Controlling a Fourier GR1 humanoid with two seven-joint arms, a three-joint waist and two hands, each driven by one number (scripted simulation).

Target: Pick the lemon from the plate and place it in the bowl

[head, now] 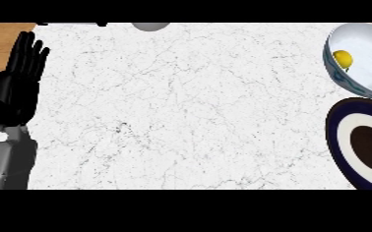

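Lemon [343, 58]: inside bowl [333, 66], beyond plate [335, 138]; likely light, firm, prone to rolling; grasp across middle. Left robot hand [22, 73]: fingers straight, resting far left of bowl.

The table [181, 108] has a white stone-like top with thin grey veins, smooth and matt. At the upper left of the frame a strip of brown wood [13, 29] shows. The robot hand [22, 73] at the left edge looks like black matt plastic. The bowl [335, 71] looks glazed and glossy, with a blue patterned rim. The plate [335, 137] has a smooth dark blue and white surface. The lemon [343, 58] has a bright yellow skin.
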